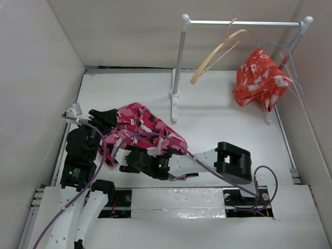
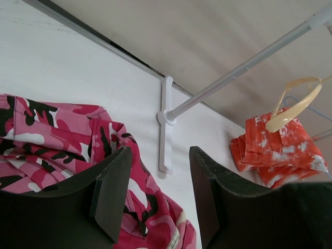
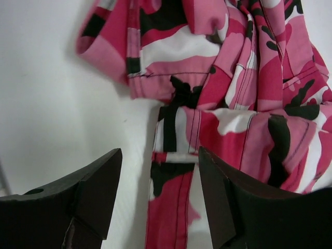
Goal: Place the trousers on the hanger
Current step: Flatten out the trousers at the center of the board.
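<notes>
On the table's [image 1: 223, 122] near left, the crumpled trousers [image 1: 142, 125] lie beneath both arms. The left gripper [image 2: 161, 155] and right gripper [image 3: 159, 154] hover open, gripping nothing. The hanger [image 1: 218, 54] hangs on the far rail [image 1: 244, 23].

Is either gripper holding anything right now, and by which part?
Nothing is held. The left gripper and right gripper both stand open by the trousers, which lie crumpled on the table.

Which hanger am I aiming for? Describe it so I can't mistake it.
Look at the white rail at the table's far side. The hanger hangs near its middle, tilted. It is the thick, curved tan wooden one, bare, unlike the thin wire hanger by the red-orange garment.
</notes>
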{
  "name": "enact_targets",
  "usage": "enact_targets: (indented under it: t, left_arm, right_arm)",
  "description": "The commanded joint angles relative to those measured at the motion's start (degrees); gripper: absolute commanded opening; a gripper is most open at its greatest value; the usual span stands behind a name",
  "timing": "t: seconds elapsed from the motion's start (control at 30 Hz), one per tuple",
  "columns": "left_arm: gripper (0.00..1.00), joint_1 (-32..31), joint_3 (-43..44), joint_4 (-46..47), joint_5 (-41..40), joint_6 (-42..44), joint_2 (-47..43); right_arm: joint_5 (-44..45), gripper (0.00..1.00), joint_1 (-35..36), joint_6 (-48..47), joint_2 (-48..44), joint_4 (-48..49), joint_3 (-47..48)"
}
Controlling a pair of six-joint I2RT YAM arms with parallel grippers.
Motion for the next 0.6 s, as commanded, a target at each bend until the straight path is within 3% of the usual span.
enact_targets:
  t: [0.0, 0.17, 0.3, 0.33, 0.47, 0.57]
  left_arm:
    - [0.46, 0.37, 0.59, 0.90, -0.17, 1.27, 0.27]
    - [0.46, 0.37, 0.33, 0.73, -0.69, 2.06, -0.17]
    - [0.46, 0.37, -2.22, 2.48, 1.42, 1.01, -0.35]
    - [0.46, 0.37, -2.57, 2.92, 1.51, 0.74, -0.17]
    - [0.45, 0.37, -5.02, 4.58, 3.44, -0.40, 0.79]
    - [0.45, 0.37, -7.14, 6.17, 5.28, -1.37, 0.97]
  right_arm:
    - [7.20, 0.67, -1.10, -1.95, 4.93, -0.52, 5.42]
    - [4.13, 0.68, -4.44, -0.45, 9.25, 0.28, 5.77]
    - [6.85, 0.65, -4.97, 0.25, 12.42, 0.09, 5.78]
    - [7.29, 0.61, -4.97, 0.25, 12.68, 0.62, 5.08]
    - [7.21, 0.04, -4.97, 1.92, 11.21, 3.07, 2.88]
    - [6.94, 0.00, -4.97, 1.92, 6.73, 4.75, 0.08]
